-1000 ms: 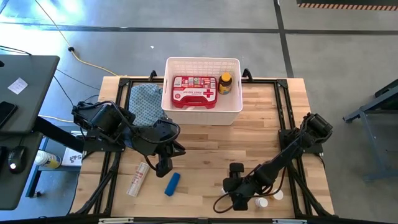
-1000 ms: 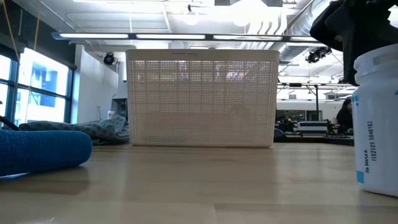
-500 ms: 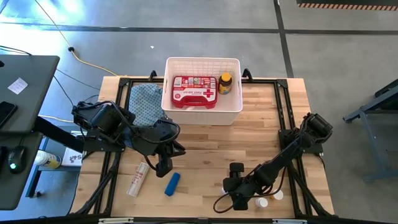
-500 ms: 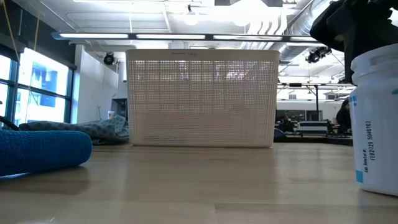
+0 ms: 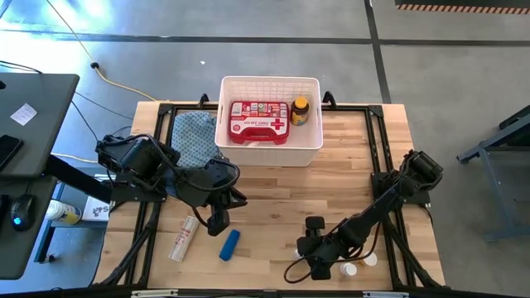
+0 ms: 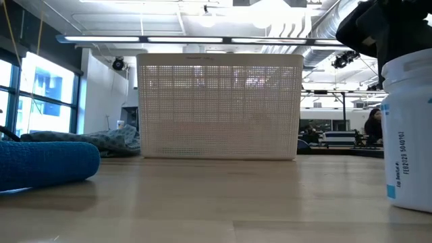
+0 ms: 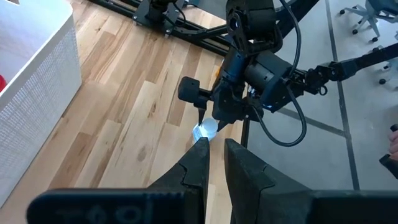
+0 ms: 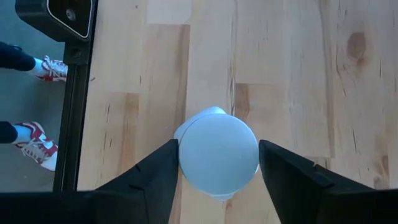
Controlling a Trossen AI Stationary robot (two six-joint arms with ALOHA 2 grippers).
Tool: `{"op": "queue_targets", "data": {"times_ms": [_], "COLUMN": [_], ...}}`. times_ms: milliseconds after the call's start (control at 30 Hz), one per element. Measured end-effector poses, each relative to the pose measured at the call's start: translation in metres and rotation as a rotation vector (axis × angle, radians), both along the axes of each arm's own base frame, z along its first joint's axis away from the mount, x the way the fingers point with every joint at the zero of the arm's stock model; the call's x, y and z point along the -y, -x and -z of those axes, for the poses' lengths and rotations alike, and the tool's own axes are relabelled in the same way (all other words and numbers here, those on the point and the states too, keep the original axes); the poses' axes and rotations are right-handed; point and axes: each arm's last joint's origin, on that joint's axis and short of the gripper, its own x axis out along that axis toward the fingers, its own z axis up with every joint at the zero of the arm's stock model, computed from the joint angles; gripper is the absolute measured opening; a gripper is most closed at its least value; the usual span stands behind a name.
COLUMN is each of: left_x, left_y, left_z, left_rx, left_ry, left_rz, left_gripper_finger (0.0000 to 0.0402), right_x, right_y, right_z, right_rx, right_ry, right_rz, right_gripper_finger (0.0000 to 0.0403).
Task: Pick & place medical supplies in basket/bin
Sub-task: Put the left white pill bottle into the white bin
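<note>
The white basket stands at the table's far middle and holds the red first-aid case and the amber bottle. A white tube and a blue tube lie flat near the front left. My left gripper hangs slightly open above them, holding nothing. At the front right my right gripper points down, open, one finger on each side of an upright white pill bottle. Two more pill bottles stand beside it. My right gripper comes at the pill bottle from above, slanting, with its fingers level with the bottle's sides. One finger lies close against the cap's edge; whether it touches, I cannot tell. The other lies close too. The bottle stands upright on the table.
A blue patterned cloth lies left of the basket. Black frame rails run along the table's left and right edges. Bare wood stretches between the basket and the two grippers. A desk with a mouse stands off the left side.
</note>
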Motion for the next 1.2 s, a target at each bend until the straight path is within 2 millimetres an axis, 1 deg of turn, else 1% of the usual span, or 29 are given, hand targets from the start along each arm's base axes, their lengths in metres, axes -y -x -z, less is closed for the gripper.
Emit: {"op": "queue_targets", "data": {"times_ms": [233, 333, 533, 600, 767, 900, 1033, 1200], "left_x": [0.0, 0.0, 0.0, 0.0, 0.0, 0.0, 0.0, 0.0], "left_y": [0.0, 0.0, 0.0, 0.0, 0.0, -0.001, -0.001, -0.001], "left_z": [0.0, 0.0, 0.0, 0.0, -0.001, -0.001, -0.001, -0.001], "left_rx": [0.001, 0.003, 0.004, 0.005, 0.009, 0.011, 0.012, 0.012], "left_ry": [-0.016, -0.031, -0.036, -0.035, -0.014, -0.012, -0.019, -0.02], "left_rz": [0.012, 0.024, 0.027, 0.025, 0.01, 0.01, 0.014, 0.015], "left_gripper_finger": [0.0085, 0.0085, 0.0085, 0.0085, 0.0085, 0.0085, 0.0085, 0.0085], "right_x": [0.001, 0.001, 0.001, 0.003, 0.008, 0.015, 0.025, 0.042], "right_y": [0.0, -0.001, -0.001, 0.0, 0.003, 0.006, 0.006, 0.007], "right_z": [0.0, -0.001, -0.004, -0.01, -0.025, -0.04, -0.057, -0.085], "right_rx": [0.005, 0.02, 0.042, 0.062, 0.122, 0.169, 0.229, 0.353], "right_ry": [-0.025, -0.031, -0.03, -0.037, -0.024, -0.041, -0.06, -0.097], "right_rz": [0.082, 0.112, 0.141, 0.147, 0.174, 0.197, 0.235, 0.299], "right_gripper_finger": [0.0157, 0.0156, 0.0184, 0.0181, 0.0156, 0.0157, 0.0169, 0.016]}}
